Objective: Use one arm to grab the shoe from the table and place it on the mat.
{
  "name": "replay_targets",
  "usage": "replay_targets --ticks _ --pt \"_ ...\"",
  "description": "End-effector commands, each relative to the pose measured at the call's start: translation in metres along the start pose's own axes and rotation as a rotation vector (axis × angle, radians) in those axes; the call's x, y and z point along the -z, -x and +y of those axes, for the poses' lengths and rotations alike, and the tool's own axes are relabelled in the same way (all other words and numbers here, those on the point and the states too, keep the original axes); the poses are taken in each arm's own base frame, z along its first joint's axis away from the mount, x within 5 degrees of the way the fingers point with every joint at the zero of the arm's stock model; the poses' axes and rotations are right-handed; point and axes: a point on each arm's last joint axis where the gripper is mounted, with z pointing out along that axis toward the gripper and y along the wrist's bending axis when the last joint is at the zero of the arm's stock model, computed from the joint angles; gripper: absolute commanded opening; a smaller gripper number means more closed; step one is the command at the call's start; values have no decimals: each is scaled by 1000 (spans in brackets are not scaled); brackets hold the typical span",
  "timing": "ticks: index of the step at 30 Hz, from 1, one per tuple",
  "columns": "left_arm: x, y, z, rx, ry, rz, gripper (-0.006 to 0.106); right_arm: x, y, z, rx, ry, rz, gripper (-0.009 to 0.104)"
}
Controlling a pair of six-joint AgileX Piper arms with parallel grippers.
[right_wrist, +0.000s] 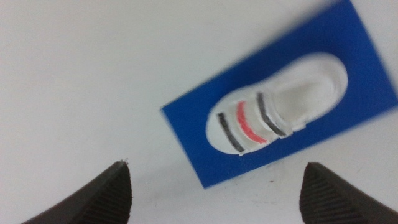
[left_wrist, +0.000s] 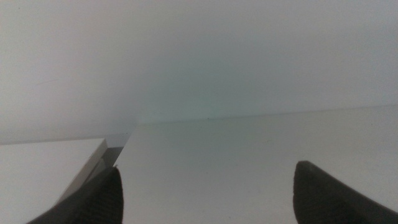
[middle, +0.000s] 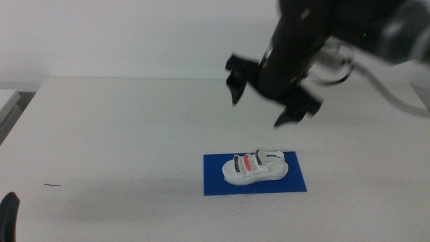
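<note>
Shoe: lies on its sole inside the mat, free of any grip; seems placed, not dropped, since upright and whole within the blue edges.
Mat: flat on the surface, long side across the middle view; carries the shoe near its centre, with blue margin visible all around in the right wrist view.
Right tool: hangs in the air above and behind the mat, well apart from the shoe; jaws spread wide, nothing between them; probably so because the release is already made.
Right wrist view: looks down on shoe and mat, both ahead of the two jaw tips and far below them.
Left tool: waits high above the near left corner of the surface; jaws wide, empty; only a dark tip visible in the middle view.
Surface: white, bare except a small dark scratch near the left side.
Task state: judged complete or nearly so; only a retreat of the right arm probably remains.
Count: one shoe; one mat; three straps on the shoe, two dark and one red between; two tools, both empty; one scratch.
</note>
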Motion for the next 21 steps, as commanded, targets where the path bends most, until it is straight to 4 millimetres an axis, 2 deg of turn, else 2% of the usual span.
replay_targets --ticks 1,2,6,9,11,14,19,21 --pt "0 1 0 5 -2 -7 94 30 -1 -4 171 53 -34 93" --pt "0 1 0 5 -2 -7 94 37 -1 -5 183 65 -46 93" --pt "0 1 0 5 -2 -7 94 68 1 -15 488 74 -131 93" --pt "0 1 0 5 -2 -7 94 91 -6 -45 639 47 -208 93" --pt "0 1 0 5 -2 -7 94 100 -13 -70 761 77 -297 93" --pt "0 1 0 5 -2 -7 94 101 -25 -121 876 164 -449 93" --pt "0 1 0 5 -2 -7 94 91 -57 -221 740 245 -723 93" --pt "0 1 0 5 -2 -7 94 80 -71 -251 725 218 -796 93"
